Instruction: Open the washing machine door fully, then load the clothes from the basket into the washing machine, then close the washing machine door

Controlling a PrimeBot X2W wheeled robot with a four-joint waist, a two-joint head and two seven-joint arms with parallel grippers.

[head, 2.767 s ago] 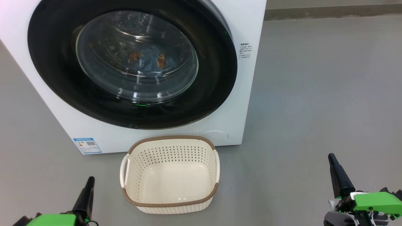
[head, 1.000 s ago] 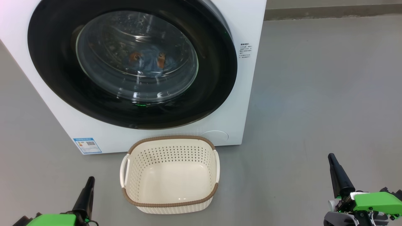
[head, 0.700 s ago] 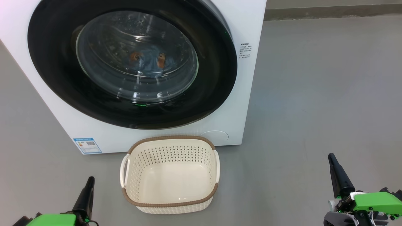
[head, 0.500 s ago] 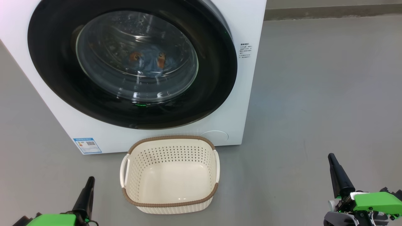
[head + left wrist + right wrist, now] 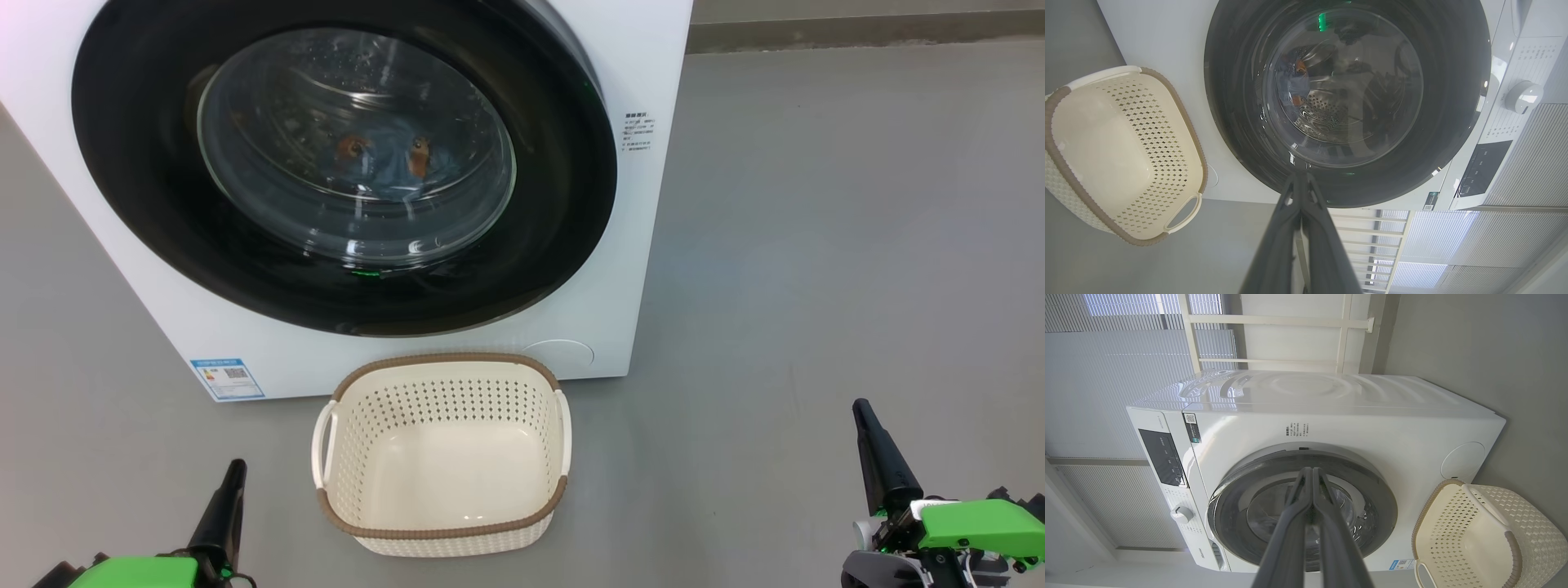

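Observation:
The washing machine [image 5: 653,212] [image 5: 1363,416] stands on the grey floor with its door [image 5: 555,204] [image 5: 1453,102] [image 5: 1384,506] flat against the front. Through the door's glass I see the clothes [image 5: 392,159] [image 5: 1294,83], blue fabric with orange-brown figures, lying in the drum. In front of the machine sits the basket [image 5: 441,535] [image 5: 1069,175] [image 5: 1535,543], holding nothing. My left gripper [image 5: 235,467] [image 5: 1300,175] is shut at the lower left, well short of the basket. At the lower right my right gripper [image 5: 859,406] [image 5: 1311,470] is shut, apart from everything.
Open grey floor [image 5: 816,245] stretches to the right of the machine as far as a wall base [image 5: 857,28]. A blue label [image 5: 227,377] marks the machine's lower left front. White blinds and a window frame [image 5: 1274,322] stand behind the machine.

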